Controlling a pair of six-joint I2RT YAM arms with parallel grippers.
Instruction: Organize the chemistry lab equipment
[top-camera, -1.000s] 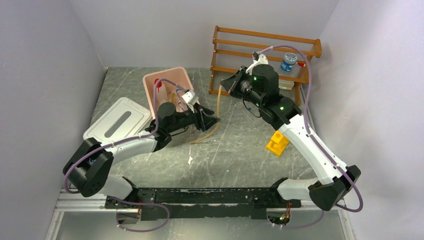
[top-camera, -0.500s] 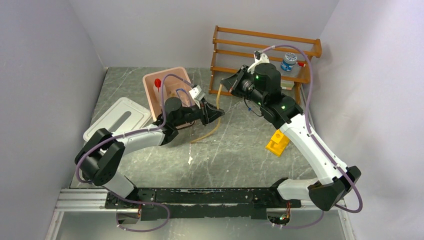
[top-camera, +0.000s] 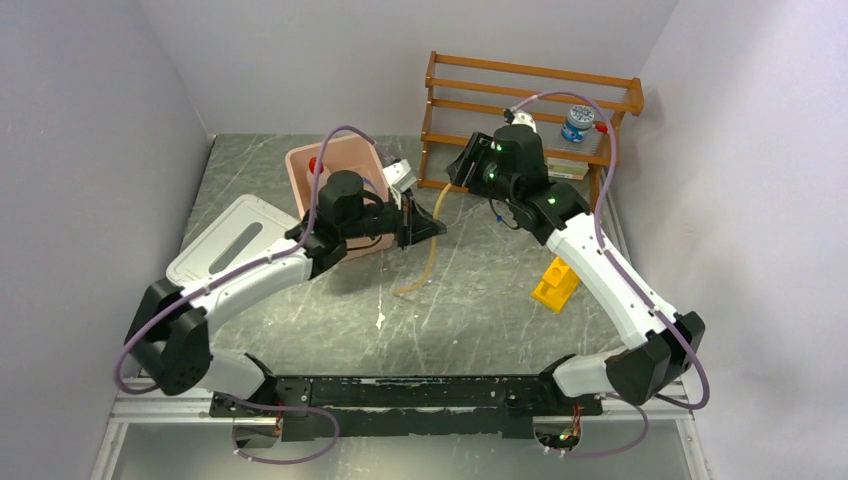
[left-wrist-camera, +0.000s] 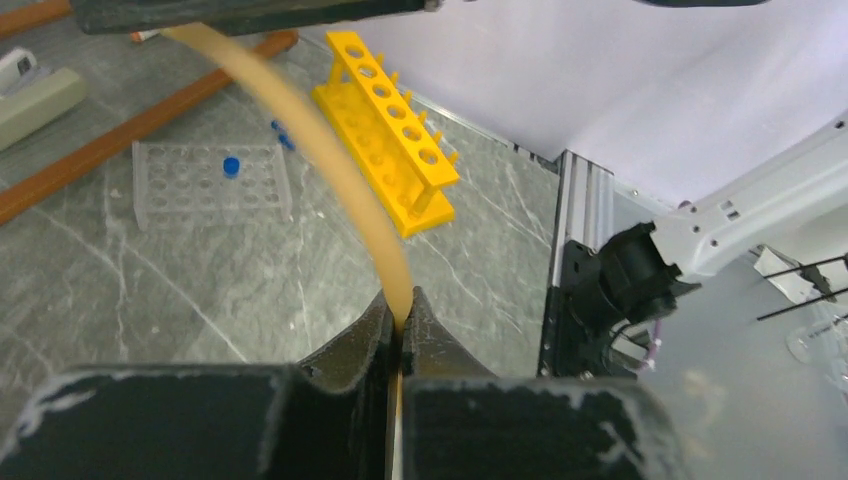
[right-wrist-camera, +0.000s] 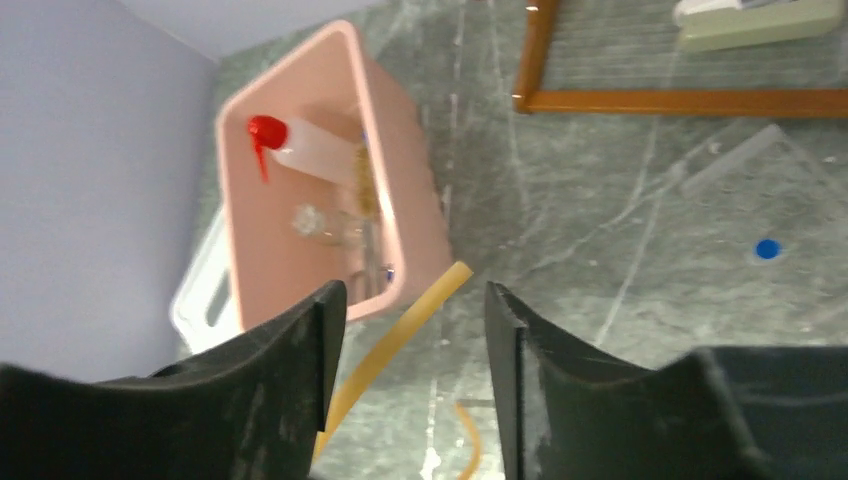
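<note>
Amber rubber tubing (left-wrist-camera: 335, 150) is pinched in the left tool (left-wrist-camera: 400, 318) and lifted beside the pink bin (right-wrist-camera: 400, 190), its tail trailing on the counter (top-camera: 480, 320), probably ready for feeding in. The right tool (right-wrist-camera: 410, 300) stands spread, gripping nothing. The bin holds a red-capped wash bottle (right-wrist-camera: 300, 145) and a small glass (right-wrist-camera: 320, 225).

One overhead, two wrist views
The top camera looks down from the near edge on the table (top-camera: 480, 310); the left wrist faces the yellow rack (left-wrist-camera: 390, 130), the right wrist the pink bin (right-wrist-camera: 390, 240); all share the tubing (top-camera: 430, 255).
</note>
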